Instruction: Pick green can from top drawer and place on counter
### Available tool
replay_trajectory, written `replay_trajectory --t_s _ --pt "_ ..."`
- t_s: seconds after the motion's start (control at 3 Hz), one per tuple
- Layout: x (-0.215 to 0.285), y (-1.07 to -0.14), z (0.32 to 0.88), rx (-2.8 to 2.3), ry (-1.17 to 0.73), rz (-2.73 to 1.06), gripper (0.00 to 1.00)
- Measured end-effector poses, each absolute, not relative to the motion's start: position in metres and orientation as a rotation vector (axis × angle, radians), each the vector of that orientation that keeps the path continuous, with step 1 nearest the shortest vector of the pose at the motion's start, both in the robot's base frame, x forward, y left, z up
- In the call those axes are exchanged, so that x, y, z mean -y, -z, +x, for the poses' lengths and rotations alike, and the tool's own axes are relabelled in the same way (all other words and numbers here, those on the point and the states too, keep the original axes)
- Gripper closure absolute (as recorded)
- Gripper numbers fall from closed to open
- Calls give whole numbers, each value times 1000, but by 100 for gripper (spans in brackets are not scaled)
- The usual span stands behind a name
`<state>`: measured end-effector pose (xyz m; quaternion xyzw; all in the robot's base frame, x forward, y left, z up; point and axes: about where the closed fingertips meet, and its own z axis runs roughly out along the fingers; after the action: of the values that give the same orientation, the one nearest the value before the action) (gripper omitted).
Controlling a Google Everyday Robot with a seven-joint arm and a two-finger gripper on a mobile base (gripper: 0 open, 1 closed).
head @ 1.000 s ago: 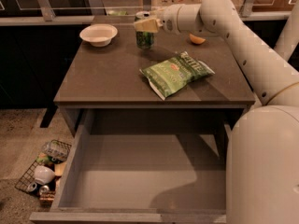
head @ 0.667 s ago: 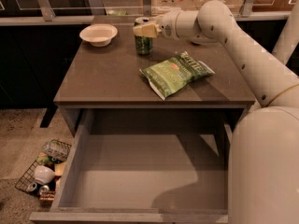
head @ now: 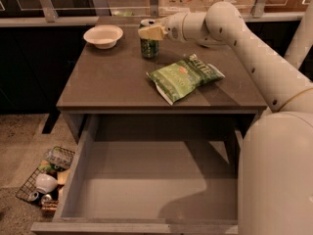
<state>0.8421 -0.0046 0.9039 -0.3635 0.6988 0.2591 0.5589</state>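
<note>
The green can [head: 149, 48] stands upright on the counter [head: 112, 77], at its far middle, just right of a white bowl. My gripper [head: 148, 32] reaches in from the right and is opening around the can's upper part, with its pale fingers [head: 151, 33] covering the top. The top drawer [head: 146, 180] is pulled fully open below the counter's front edge, and its grey floor is bare.
A white bowl [head: 103, 35] sits at the counter's far left. A flat green chip bag [head: 183, 76] lies right of centre. A wire basket [head: 44, 180] of clutter stands on the floor left of the drawer. My arm [head: 244, 48] spans the counter's right side.
The can has come down a little and to the left with my gripper, and now stands on the counter.
</note>
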Motion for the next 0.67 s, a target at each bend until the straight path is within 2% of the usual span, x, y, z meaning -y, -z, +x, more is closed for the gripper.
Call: replay_trajectory --t_s 0.67 --pt "-2 -901 842 -1648 -620 -864 6"
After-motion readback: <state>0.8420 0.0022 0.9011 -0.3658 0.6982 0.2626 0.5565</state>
